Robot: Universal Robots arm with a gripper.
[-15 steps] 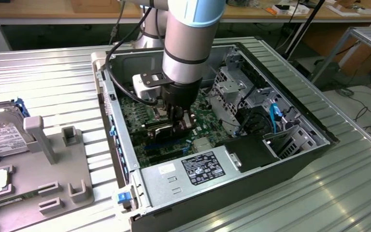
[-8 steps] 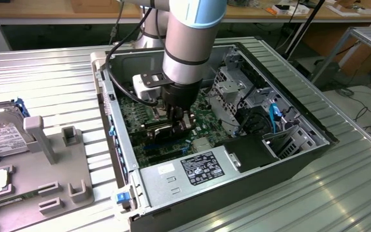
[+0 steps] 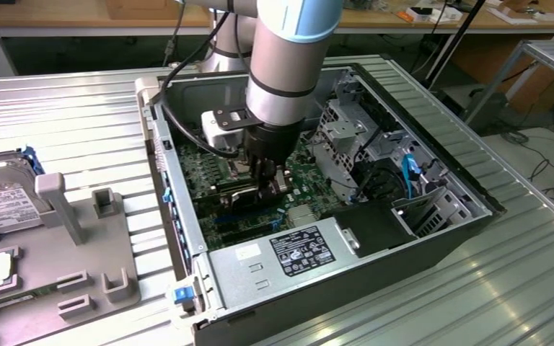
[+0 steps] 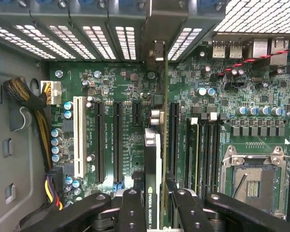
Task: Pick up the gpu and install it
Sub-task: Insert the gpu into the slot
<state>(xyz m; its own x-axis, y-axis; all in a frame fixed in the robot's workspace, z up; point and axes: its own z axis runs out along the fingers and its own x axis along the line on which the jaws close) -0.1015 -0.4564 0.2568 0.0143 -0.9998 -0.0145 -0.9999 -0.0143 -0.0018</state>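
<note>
The arm (image 3: 282,65) is lowered into the open computer case (image 3: 450,238), which lies on its side on the ribbed metal counter (image 3: 75,122). The hand (image 3: 265,189) is seen down inside the case, just above the motherboard (image 3: 200,169). In the wrist view the hand (image 4: 153,212) is partly closed, and the gpu (image 4: 153,159) is gripped edge-on between its black fingers (image 4: 130,212). The card is held upright over the motherboard (image 4: 111,92), in line with the row of long black expansion slots (image 4: 118,142), and its metal bracket end reaches toward the perforated rear slot covers (image 4: 96,41) of the case. Whether the card's edge is already seated in a slot cannot be told. A label reading NVIDIA QUADRO is seen on the card's edge near the fingers.

Beside the card, memory slots (image 4: 205,150) and an empty processor socket (image 4: 253,181) are seen, and a bundle of yellow and black wires (image 4: 41,125) runs along the case wall. In the exterior view, the power supply (image 3: 287,256) sits at the near end of the case. On the counter to the exterior view's left, a grey holder (image 3: 55,252) and a hard drive (image 3: 3,194) with a white label are seen, well apart from the hand.
</note>
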